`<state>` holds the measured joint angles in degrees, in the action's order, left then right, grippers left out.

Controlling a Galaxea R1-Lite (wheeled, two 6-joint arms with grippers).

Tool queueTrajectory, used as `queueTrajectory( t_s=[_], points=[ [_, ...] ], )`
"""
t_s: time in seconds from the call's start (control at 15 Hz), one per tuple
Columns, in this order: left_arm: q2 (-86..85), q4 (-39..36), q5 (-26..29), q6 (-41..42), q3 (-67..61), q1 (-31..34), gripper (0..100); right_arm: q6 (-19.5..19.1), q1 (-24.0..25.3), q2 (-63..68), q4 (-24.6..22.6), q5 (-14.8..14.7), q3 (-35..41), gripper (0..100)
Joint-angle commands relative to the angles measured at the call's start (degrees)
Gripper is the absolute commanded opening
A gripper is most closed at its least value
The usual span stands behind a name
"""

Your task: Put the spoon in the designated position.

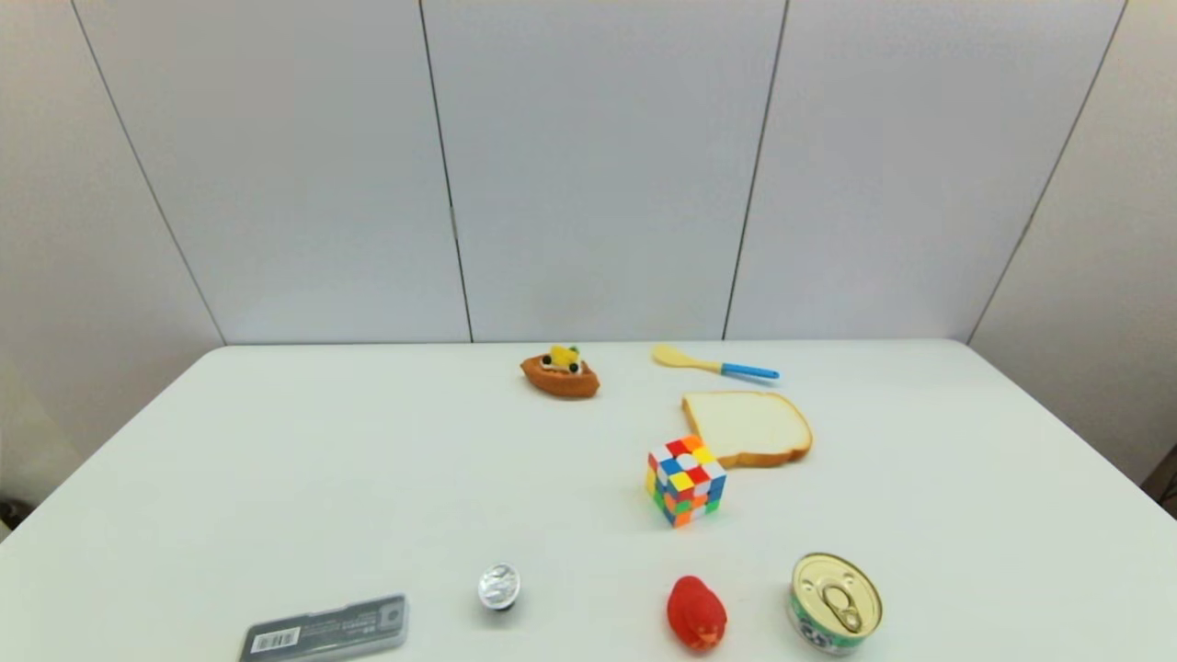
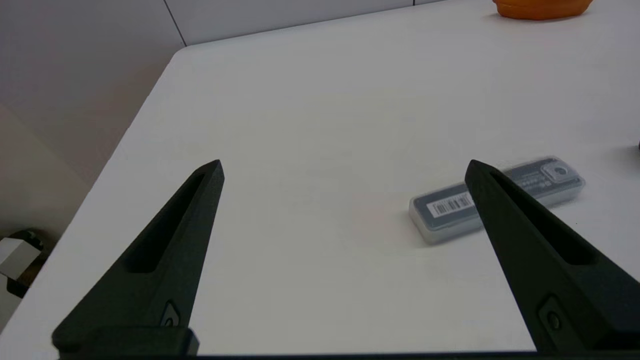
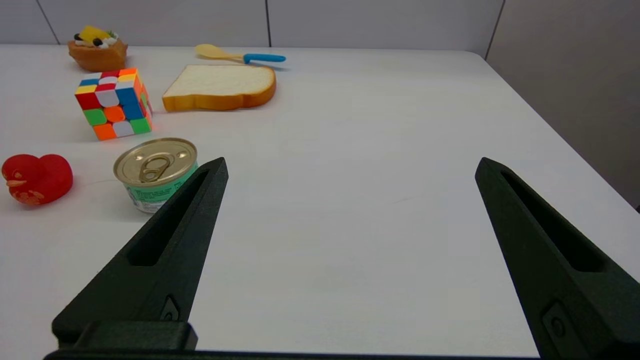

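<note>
Eight loose things lie on one white table (image 1: 276,441) — one of each kind, no duplicates. One spoon (image 1: 714,364), yellow bowl and blue handle. One bread slice (image 1: 749,428). One scrambled puzzle cube (image 1: 685,480). One small tart topped with fruit (image 1: 560,371). One red rubber duck (image 1: 696,613). One pull-tab tin can (image 1: 835,603), just beside the right gripper's (image 3: 350,167) own finger. One small silvery foil-topped cup (image 1: 498,586). One grey barcoded case (image 1: 325,629) — partly behind a finger of the left gripper (image 2: 345,167). Two grippers, two black fingers each, both pairs spread wide.
</note>
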<state>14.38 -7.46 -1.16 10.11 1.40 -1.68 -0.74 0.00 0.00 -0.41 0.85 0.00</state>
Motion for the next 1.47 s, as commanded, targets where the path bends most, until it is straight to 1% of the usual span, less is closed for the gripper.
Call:
queueTrajectory(
  t_s=[0.07,0.13,0.2,0.33,0.47,1.47],
  points=[
    [-11.3,6.4,3.4,-2.0,-1.4,0.8,100,0.0,0.0,0.1,0.0,0.0,0.0,100],
    [-13.7,9.3,3.6,-2.1,-0.8,0.8,100,0.0,0.0,0.1,0.0,0.0,0.0,100],
    [-14.5,8.8,3.4,-3.1,-0.9,0.8,100,0.0,0.0,0.1,0.0,0.0,0.0,100],
    [-14.5,6.8,2.2,-7.6,-1.4,0.8,100,0.0,0.0,0.1,0.0,0.0,0.0,100],
    [-14.4,6.8,1.2,-9.9,-1.3,0.8,100,0.0,0.0,0.1,0.0,0.0,0.0,100],
    [-14.5,6.8,1.2,-9.9,-1.3,0.8,100,0.0,0.0,0.1,-0.1,0.0,0.0,100]
  ],
)
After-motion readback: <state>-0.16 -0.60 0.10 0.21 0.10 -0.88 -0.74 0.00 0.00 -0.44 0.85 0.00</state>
